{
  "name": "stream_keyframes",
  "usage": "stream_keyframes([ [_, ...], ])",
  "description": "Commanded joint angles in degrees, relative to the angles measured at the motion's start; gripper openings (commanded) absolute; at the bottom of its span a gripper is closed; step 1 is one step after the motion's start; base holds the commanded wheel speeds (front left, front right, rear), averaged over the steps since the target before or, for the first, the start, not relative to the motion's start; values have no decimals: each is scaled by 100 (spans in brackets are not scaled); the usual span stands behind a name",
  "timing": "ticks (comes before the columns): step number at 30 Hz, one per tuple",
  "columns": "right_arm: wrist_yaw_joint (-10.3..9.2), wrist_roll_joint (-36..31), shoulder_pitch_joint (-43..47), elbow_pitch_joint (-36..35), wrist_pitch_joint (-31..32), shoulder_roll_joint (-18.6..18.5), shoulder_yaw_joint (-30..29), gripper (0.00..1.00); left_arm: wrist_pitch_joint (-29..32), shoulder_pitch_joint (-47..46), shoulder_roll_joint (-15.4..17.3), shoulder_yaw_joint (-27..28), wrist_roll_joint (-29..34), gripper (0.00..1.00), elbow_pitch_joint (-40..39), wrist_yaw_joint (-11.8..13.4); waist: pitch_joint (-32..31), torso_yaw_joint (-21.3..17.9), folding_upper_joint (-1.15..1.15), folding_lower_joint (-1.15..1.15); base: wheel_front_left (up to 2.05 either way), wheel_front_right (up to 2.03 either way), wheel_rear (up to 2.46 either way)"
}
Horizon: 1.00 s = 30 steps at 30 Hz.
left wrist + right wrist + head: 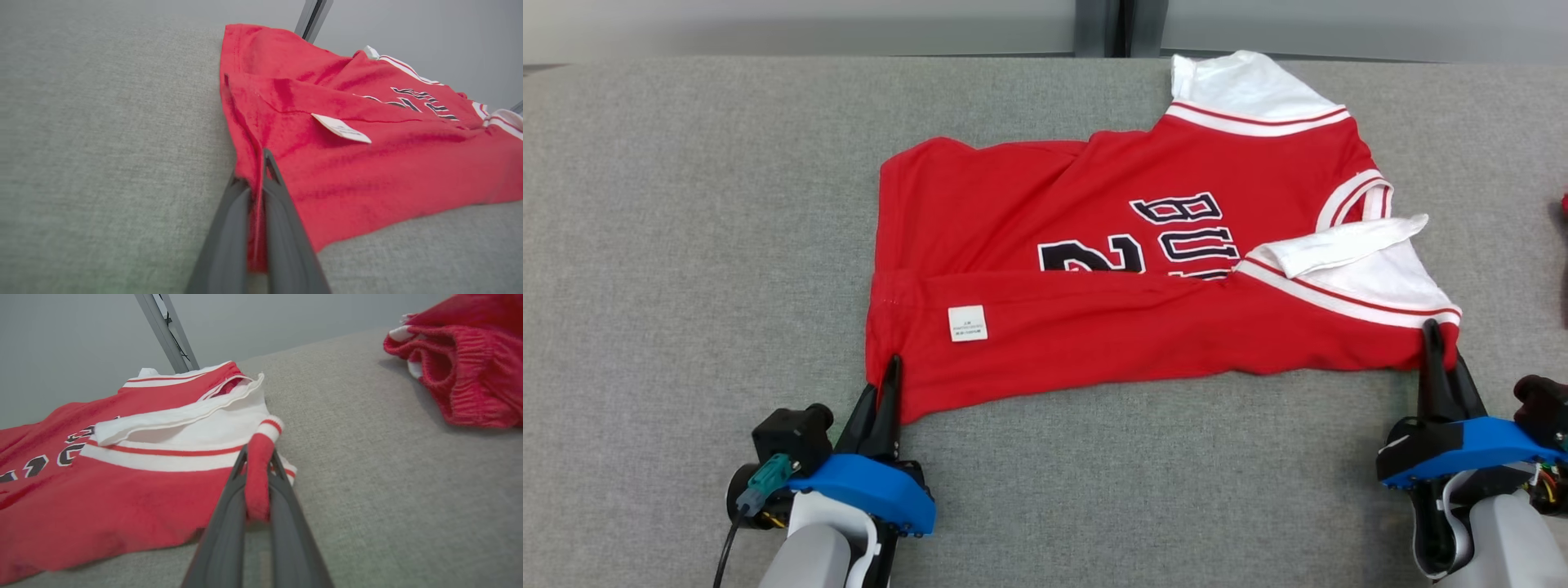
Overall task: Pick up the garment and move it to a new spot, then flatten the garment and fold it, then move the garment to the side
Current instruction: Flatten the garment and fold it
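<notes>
Grey woven worktop (686,245) in the head view. The red jersey with white sleeves and dark lettering (1094,343) lies sideways on it, long axis running left to right, hem end on my left. My left pincer (890,380) is clamped on the near hem corner and my right pincer (1431,335) on the near sleeve corner, so the whole shirt lies away from me, past both tips.

Left wrist view: red cloth squeezed between the closed fingers, small white label (341,128) just beyond.

Right wrist view: same deal, a red fold pinched tight. A bunched second red garment (461,375) sits well apart.

My guess is that near edge gets released from both pincers next.
</notes>
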Motion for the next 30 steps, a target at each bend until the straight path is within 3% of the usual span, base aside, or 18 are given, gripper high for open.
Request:
stream_keyframes([
  [1, -2, 40, 90, -95, -16, -11, -45, 0, 15, 149, 22, 76, -24, 0, -20, -6, -50, -19, 0, -1, 0, 0, 0],
  [17, -6, 11, 1467, -226, -19, -29, -191, 0, 1, 1213, 35, 406, -205, 0, -70, 5, -901, 176, 0, -1, 0, 0, 0],
  [18, -6, 20, 1527, -203, -20, -30, -208, 37, 1, 1277, 38, 393, -218, 0, -52, 6, -914, 181, 0, -1, 0, 0, 0],
  [19, -6, 6, 1571, -162, -20, -30, -212, 95, 1, 1318, 41, 391, -204, 11, -61, 6, -921, 185, 0, -1, 0, 0, 0],
  [20, -5, -2, 1578, -138, -19, -26, -204, 100, 1, 1352, 40, 385, -184, 61, -90, 9, -919, 188, 0, -1, 0, 0, 0],
  [21, -3, -31, 1560, -154, -20, -26, -217, 100, 1, 1378, 36, 376, -169, 100, -114, 22, -909, 189, 0, -1, 0, 0, 0],
  [30, -1, -559, 852, -763, -16, -16, -213, 100, 2, 635, 12, 425, 91, 100, -900, 128, -429, 234, 0, -1, 0, 0, 0],
])
